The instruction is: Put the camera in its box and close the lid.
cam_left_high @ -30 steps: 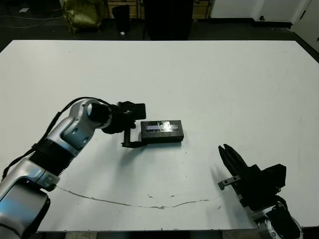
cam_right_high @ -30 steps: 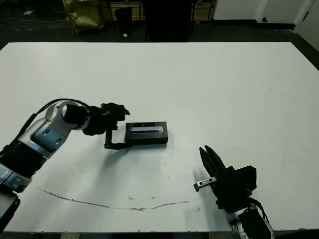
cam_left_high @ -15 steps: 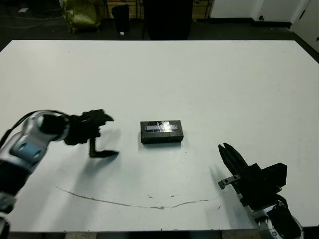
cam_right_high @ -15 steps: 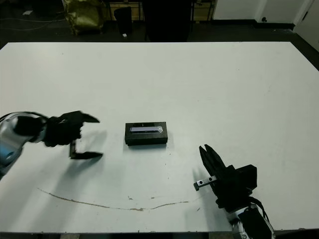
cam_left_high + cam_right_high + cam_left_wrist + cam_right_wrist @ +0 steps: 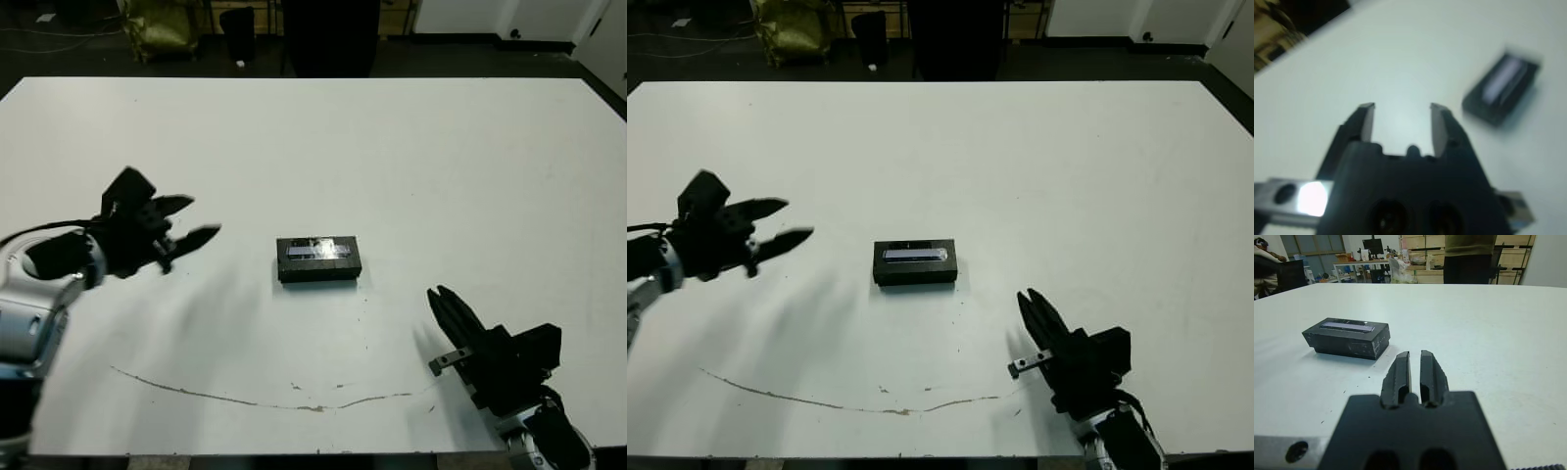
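Two sets of fingers clear of closed box (image 5: 318,259): left fingers (image 5: 186,221) apart, right fingers (image 5: 1400,369) together.

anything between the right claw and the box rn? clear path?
Nothing visible. Only bare white table lies between the right claw and the box, which sits with its lid on. The left claw is off on the box's far side, clear of that line.

Matt black lid (image 5: 318,253) with glossy pale stripe (scuffed, smooth white table (image 5: 411,166) beneath)
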Robot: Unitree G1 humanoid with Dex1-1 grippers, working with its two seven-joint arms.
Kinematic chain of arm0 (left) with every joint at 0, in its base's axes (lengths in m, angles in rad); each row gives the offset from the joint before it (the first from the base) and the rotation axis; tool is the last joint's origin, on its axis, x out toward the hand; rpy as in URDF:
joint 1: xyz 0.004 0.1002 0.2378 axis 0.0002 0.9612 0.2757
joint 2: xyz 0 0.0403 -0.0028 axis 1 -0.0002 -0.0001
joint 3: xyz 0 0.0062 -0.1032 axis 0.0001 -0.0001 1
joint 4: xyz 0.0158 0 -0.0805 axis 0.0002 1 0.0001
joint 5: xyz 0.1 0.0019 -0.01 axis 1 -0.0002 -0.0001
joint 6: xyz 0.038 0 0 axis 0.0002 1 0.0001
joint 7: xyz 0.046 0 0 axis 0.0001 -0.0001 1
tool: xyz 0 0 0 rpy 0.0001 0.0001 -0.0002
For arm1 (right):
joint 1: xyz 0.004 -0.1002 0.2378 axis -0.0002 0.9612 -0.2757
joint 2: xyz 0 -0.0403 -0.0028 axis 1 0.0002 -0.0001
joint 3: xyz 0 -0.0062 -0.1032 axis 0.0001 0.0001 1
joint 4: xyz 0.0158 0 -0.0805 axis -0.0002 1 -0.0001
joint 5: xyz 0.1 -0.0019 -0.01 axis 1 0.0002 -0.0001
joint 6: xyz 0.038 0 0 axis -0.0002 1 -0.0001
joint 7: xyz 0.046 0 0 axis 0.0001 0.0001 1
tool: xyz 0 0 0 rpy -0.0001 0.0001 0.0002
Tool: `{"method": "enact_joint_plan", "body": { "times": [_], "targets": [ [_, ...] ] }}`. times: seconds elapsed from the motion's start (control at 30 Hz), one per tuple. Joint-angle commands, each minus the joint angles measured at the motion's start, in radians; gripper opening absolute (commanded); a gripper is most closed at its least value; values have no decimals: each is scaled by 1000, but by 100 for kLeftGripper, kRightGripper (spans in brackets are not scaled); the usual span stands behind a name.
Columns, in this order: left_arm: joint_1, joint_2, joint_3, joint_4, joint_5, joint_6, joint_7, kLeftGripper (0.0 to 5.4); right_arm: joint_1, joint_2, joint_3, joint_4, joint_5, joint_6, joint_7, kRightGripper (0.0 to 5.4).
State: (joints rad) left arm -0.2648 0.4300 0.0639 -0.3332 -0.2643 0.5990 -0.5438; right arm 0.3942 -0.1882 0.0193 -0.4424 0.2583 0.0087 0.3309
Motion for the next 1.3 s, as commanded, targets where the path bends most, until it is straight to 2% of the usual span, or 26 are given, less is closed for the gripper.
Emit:
{"method": "enact_joint_plan", "body": {
  "times": [0.03, 0.2, 0.4, 0.6, 0.77, 0.87, 1.0, 1.3],
  "targets": [
    [-1, -54, -23, -74, -13, 69, 82, 109, 10, -4, -4, 11, 3, 15, 0, 0],
    [-38, -102, -103, -121, -3, 109, 144, 2, 15, -3, -3, 3, 3, 24, -7, 0],
    [-73, -145, -216, -83, 15, 131, 163, 2, 18, -1, 2, 1, -11, 20, -14, 0],
    [-91, -221, -326, -3, 65, 161, 215, 2, 33, -3, 12, -42, -31, 58, -44, 0],
    [-94, -288, -390, 80, 113, 156, 259, 2, 28, 0, 9, -11, -16, 23, -23, 0],
    [-78, -320, -420, 132, 141, 134, 275, 2, 29, -2, 9, -15, -16, 34, -26, 0],
    [-43, -354, -442, 183, 160, 119, 290, 2, 19, 3, 5, 20, -3, 0, -7, 0],
    [82, -370, -483, 242, 194, 26, 298, 2, 22, 5, 8, 12, -2, 4, -11, 0]
  ]
}}
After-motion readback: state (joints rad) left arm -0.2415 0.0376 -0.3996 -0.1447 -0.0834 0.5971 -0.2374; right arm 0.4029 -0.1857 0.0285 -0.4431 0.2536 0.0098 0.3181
